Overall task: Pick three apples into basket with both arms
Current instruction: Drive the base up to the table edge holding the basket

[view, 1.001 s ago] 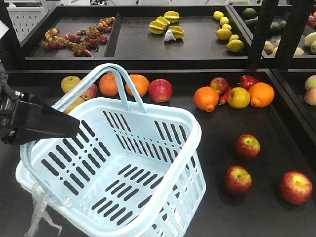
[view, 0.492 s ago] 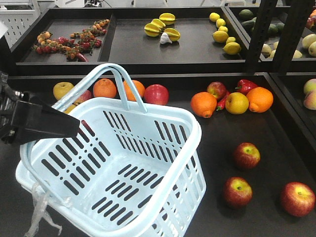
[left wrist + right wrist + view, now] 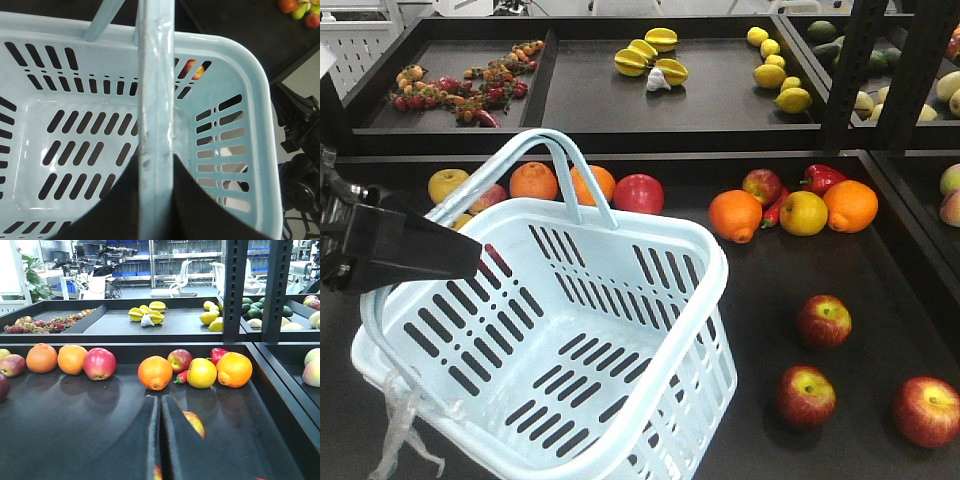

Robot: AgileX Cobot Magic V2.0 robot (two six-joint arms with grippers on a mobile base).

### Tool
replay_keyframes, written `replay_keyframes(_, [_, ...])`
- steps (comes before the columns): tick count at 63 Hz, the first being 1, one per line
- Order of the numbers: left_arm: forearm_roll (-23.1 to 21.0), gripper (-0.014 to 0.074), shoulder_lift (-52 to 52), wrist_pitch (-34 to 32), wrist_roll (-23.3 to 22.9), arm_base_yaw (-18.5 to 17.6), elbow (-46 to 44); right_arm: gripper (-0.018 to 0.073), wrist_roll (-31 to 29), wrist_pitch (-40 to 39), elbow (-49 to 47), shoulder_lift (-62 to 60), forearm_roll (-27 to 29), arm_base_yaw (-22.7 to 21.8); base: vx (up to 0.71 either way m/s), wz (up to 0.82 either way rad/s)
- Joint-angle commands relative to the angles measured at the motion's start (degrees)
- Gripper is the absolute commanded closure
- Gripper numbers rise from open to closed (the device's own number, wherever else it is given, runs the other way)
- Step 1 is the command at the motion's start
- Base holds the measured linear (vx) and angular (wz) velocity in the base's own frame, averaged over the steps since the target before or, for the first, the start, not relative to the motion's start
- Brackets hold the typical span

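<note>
The pale blue basket [image 3: 712, 268] hangs tilted at the front left of the dark shelf, nothing lying in it. My left gripper [image 3: 460, 258] is shut on its hoop handle [image 3: 156, 100], one black jaw on either side of the bar. Three dark red apples rest at the right: one [image 3: 823, 320] farther back, one [image 3: 806, 396] nearer, one [image 3: 927, 410] by the right edge. My right gripper [image 3: 160, 404] is shut and holds nothing, low over the shelf. An apple [image 3: 196, 422] peeks out from behind its right finger.
Along the back of the lower shelf lie oranges [image 3: 736, 214], a yellow fruit [image 3: 804, 212], a red pepper [image 3: 823, 176] and more apples [image 3: 638, 192]. The upper shelf holds starfruit [image 3: 650, 58] and lemons [image 3: 792, 98]. Black perforated posts [image 3: 847, 70] stand at the right.
In the front view the shelves and fruit have slid slightly lower and to the right. The basket and my left gripper keep the same place in the frame.
</note>
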Motion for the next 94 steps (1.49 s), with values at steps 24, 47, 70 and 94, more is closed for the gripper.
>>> replay_keyframes(24, [-3.9,0.0604,-1.1,-3.2,-0.4,-0.1,-1.6,0.0561,-0.5,-4.0,0.8,-0.6,-0.6,-0.3,0.0,0.0])
replay_keyframes(47, [-3.9,0.0604,-1.1,-3.2,-0.4,-0.1,-1.6,0.0561,-0.5,-4.0,0.8,-0.6,-0.6,-0.3,0.0,0.0])
replay_keyframes(70, [-3.9,0.0604,-1.1,-3.2,-0.4,-0.1,-1.6,0.0561,-0.5,-4.0,0.8,-0.6,-0.6,-0.3,0.0,0.0])
replay_keyframes(94, [-3.9,0.0604,-1.1,-3.2,-0.4,-0.1,-1.6,0.0561,-0.5,-4.0,0.8,-0.6,-0.6,-0.3,0.0,0.0])
